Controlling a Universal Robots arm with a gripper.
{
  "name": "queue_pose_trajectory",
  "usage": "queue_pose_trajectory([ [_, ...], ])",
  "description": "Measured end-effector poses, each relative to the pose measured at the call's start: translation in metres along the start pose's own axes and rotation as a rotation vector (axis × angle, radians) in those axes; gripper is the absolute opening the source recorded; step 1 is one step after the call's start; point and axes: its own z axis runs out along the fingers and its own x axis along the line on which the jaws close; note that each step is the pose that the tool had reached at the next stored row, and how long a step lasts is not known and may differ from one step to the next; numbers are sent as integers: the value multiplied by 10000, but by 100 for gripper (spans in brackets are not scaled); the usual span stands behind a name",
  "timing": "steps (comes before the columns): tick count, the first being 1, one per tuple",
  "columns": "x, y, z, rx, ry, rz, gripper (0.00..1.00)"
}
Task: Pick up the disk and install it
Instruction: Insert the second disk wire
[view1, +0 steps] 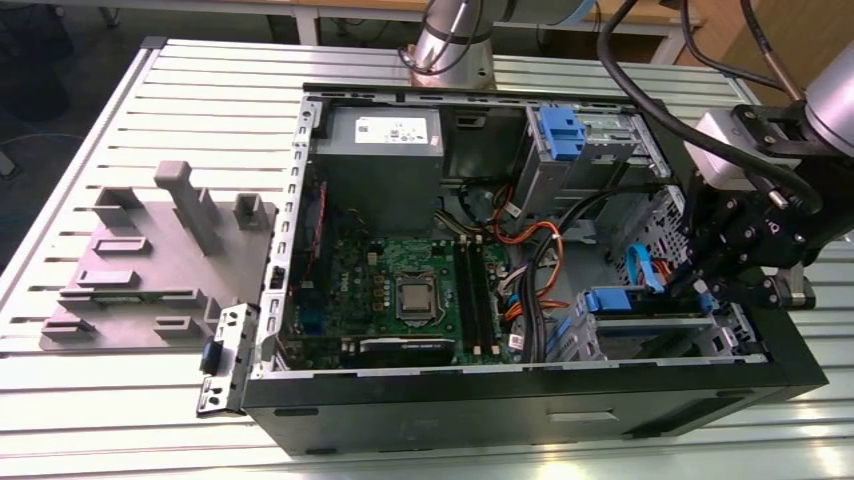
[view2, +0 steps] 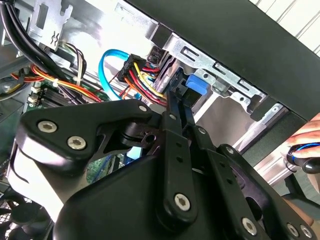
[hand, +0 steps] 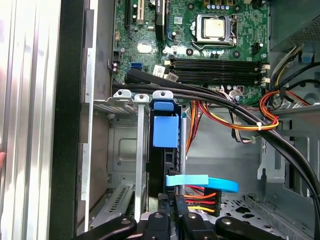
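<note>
Claw (hand: 172, 212) right behind upright, slotted disk (hand: 165, 131)

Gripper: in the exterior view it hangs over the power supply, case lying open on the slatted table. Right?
Not over the power supply. The exterior view shows the gripper at the case's other end, on the exterior view's right, by the drive cage with the blue tab. The case does lie open on the slatted table.

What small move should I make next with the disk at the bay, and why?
Probably ease the pincer slightly further along the slot of the drive cage. The disk stands edge-on at the shut pincer's tips, lined up beside the cage's rails, and it does not look fully seated.
</note>
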Motion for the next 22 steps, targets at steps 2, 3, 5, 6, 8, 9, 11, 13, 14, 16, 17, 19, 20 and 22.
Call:
queue_pose_trajectory([
  [2, -1, 0, -5, 0, 10, 1, 16],
  [3, -2, 1, -9, -1, 17, 2, 16],
  [5, -5, 2, -29, -3, 38, 3, 16],
  [6, -6, 3, -47, -2, 57, 4, 16],
  [8, -9, 4, -63, -2, 76, 5, 16],
  [9, -10, 4, -63, -2, 82, 5, 16],
  [11, -19, 3, -65, -2, 92, 5, 16],
  [13, -24, 3, -64, -2, 99, 5, 16],
  [14, -24, 3, -63, -2, 105, 5, 16],
  [16, -24, 3, -57, -2, 123, 6, 16],
  [17, -24, 2, -52, -2, 132, 7, 16],
  [19, -24, 2, -40, -3, 140, 8, 16],
  [20, -25, 2, -37, -3, 144, 9, 16],
  [22, -25, 1, -30, -2, 145, 10, 16],
])
